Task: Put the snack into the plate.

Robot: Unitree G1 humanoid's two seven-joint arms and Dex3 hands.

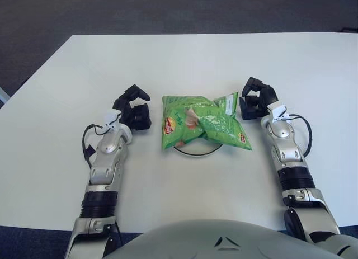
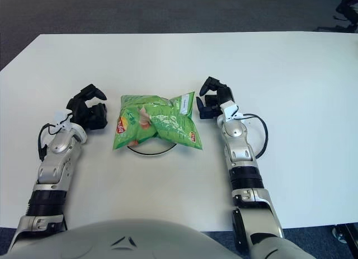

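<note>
Right hand [image 1: 254,101] beside snack [image 1: 202,122] | plate [image 1: 196,151] mostly hidden | left hand [image 1: 134,111] apart

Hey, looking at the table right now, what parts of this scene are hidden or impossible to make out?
- Plate: both views, covered by the green snack bags; only its near rim shows.
- Number of bags: they overlap, two at least.
- Bag print: too small to read.
- Left hand and right hand: beside the bags; contact with table unclear.

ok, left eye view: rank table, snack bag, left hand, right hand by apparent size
1. table
2. snack bag, lying over the plate
3. left hand and right hand: look alike, no ranking
</note>
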